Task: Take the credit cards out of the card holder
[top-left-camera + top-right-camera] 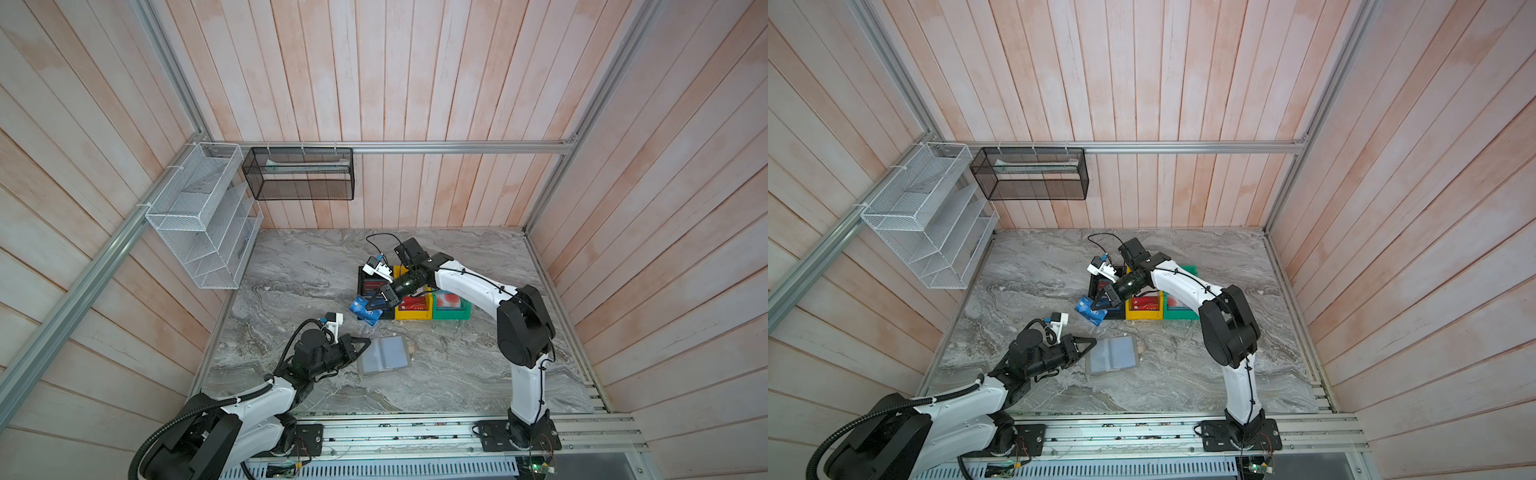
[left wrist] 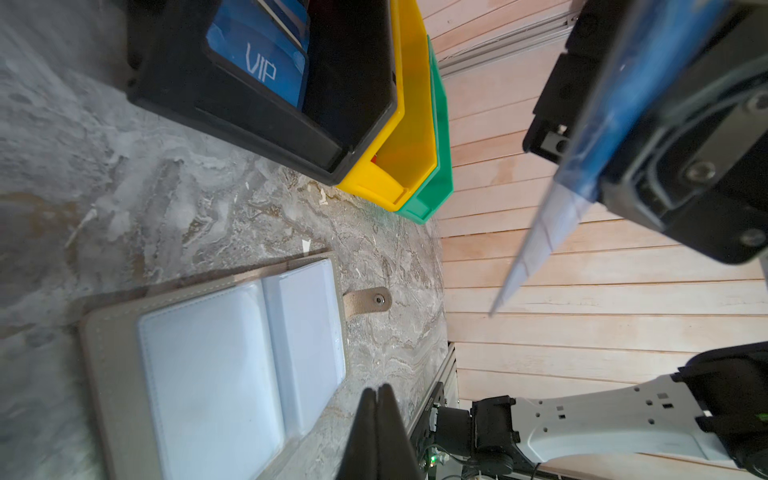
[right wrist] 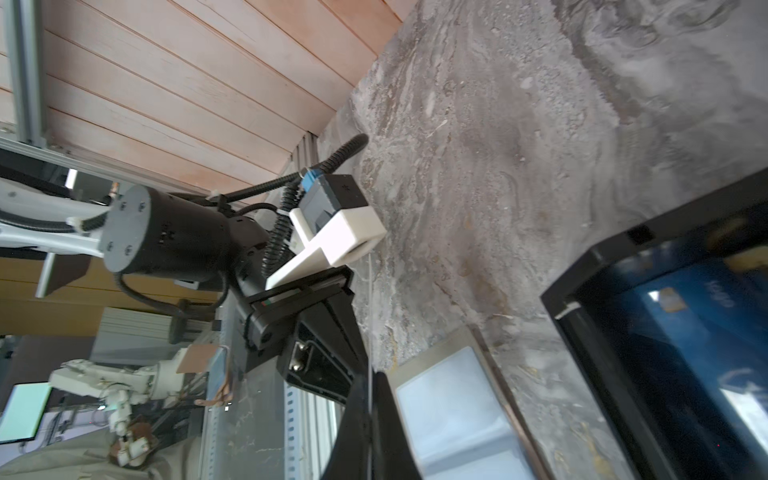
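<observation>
Our right claw point(image 1: 372, 306) is clamping a blue credit card point(image 1: 359, 309) beside the black bin point(image 2: 249, 120), seemingly for dropping in; the open card holder point(image 1: 384, 354) is lying just ahead of our closed, empty left claw point(image 1: 369, 340).

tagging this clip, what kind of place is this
Probably a robotics lab test cell: a left arm and right arm bolted to a metal rail, a marble-look table boxed in by plank walls, and colored bins staged as props.
</observation>
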### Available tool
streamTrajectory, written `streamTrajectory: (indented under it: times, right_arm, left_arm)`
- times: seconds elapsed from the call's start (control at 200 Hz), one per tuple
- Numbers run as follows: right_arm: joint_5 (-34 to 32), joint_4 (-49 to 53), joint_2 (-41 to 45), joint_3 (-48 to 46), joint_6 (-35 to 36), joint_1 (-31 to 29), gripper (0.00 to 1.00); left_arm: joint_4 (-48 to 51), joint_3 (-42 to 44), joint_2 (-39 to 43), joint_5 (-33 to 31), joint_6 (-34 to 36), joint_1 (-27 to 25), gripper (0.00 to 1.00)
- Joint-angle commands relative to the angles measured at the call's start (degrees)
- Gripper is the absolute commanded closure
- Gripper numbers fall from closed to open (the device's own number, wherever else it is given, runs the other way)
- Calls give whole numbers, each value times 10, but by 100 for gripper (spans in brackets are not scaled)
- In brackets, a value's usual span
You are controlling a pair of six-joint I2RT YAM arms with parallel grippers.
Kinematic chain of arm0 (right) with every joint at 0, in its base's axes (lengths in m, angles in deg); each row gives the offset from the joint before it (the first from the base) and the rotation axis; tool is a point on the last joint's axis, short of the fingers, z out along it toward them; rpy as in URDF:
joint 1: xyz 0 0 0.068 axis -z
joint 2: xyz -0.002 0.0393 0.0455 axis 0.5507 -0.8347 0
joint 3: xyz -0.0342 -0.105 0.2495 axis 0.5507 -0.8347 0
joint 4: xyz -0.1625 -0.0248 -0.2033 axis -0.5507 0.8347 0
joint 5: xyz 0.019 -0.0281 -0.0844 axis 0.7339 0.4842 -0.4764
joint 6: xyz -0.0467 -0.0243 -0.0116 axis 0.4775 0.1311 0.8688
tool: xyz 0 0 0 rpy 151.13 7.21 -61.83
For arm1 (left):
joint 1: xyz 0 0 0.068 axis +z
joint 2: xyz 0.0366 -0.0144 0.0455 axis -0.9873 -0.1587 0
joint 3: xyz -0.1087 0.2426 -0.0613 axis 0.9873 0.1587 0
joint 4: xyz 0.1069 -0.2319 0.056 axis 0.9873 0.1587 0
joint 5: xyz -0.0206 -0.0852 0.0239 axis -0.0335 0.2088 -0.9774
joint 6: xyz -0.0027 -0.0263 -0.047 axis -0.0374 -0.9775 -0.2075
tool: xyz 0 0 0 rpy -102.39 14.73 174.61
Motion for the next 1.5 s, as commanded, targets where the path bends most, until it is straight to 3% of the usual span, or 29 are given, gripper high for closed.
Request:
streamTrajectory:
  times: [0.0,0.125,0.26,0.395,0.645,1.49]
  right_arm:
    - [-145,103,-21,50,99,0,100]
    - [-291,146,-42,100,150,0,100]
    - [-337,152,-54,120,205,-2,100]
    - [-343,153,-68,138,235,-7,100]
    - [-351,147,-87,160,273,-22,100]
    - [-306,169,-176,225,317,-27,100]
  left_arm:
    - [42,-17,17,-16,23,-2,100]
    - [64,-15,35,-27,25,-1,100]
    - [91,-17,46,-30,25,2,100]
    - [131,-33,31,-27,38,3,100]
    - [105,-33,-7,-23,31,5,100]
    - [104,-40,-35,-5,39,24,100]
